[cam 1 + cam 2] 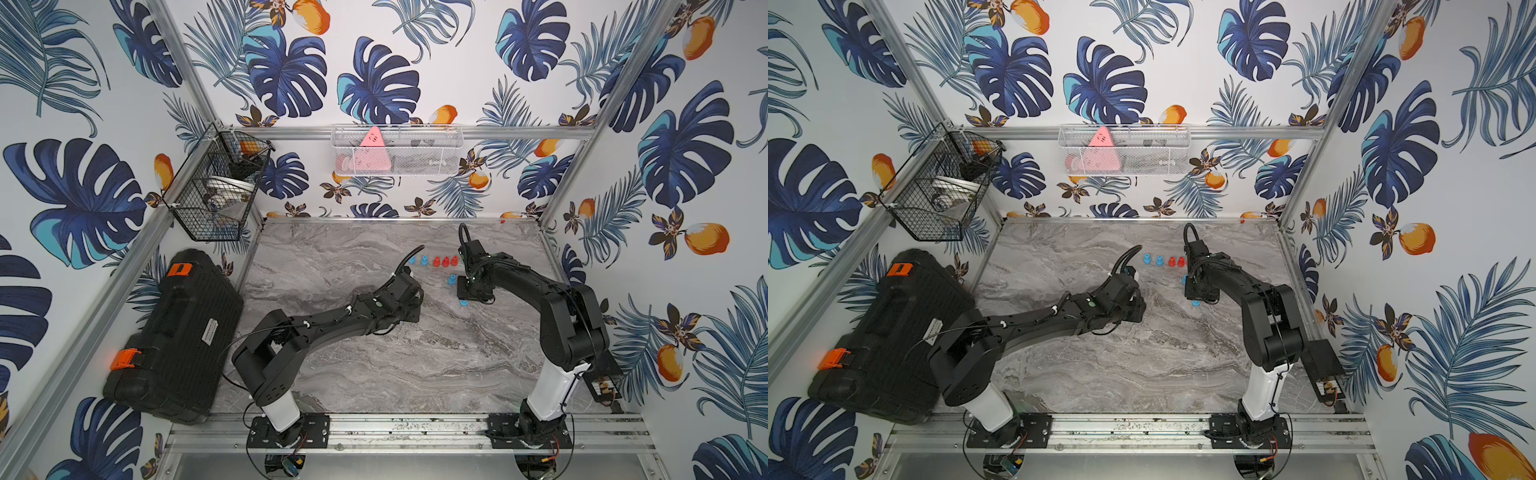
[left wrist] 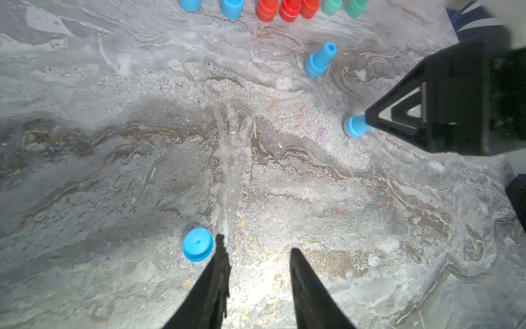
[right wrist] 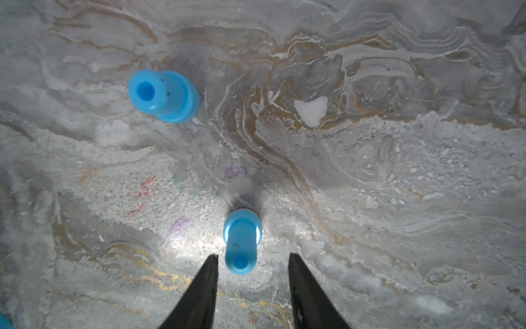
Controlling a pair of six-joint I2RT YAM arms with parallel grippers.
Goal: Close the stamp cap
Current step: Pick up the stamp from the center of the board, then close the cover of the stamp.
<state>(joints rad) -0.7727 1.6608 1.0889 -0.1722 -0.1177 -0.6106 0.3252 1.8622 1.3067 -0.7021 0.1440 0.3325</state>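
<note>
Top view: red stamps [image 1: 445,261] stand behind blue stamp [image 1: 464,302].

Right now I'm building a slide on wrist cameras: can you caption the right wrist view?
Right gripper open around a blue stamp, second blue stamp beyond, on marble tabletop.

Beyond our sight, past the frame edge: tops of the blue, red and green stamps [image 2: 289,11]; likewise all but a sliver of a blue object [image 3: 3,323].
</note>
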